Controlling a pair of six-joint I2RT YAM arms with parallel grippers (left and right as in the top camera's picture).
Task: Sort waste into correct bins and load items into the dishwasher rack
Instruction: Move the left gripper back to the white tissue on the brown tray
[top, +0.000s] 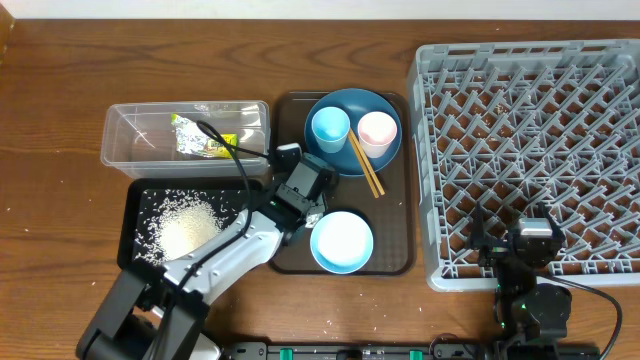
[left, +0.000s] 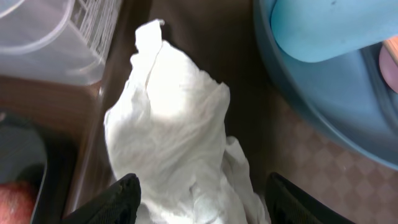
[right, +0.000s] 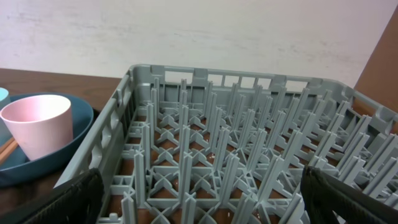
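Crumpled white tissue (left: 174, 143) lies on the brown tray (left: 298, 162) between the left gripper's (left: 208, 199) 2 spread fingers (left: 118, 199); whether they pinch it, I cannot tell. At the right wrist, the right gripper (right: 205, 202) hangs released and empty over the dishwasher rack's (right: 249, 79) near side. Overhead, the left gripper sits between the clear tub (top: 120, 150) and the dark blue dish (top: 335, 100).

We have the serving tray (top: 392, 200) mid-tabletop, dish (top: 345, 160) at its far edge, bowl (top: 341, 241) at its near edge; tub (top: 135, 140) left of it, shallow tray (top: 134, 205) before the tub, rack (top: 530, 130) right.
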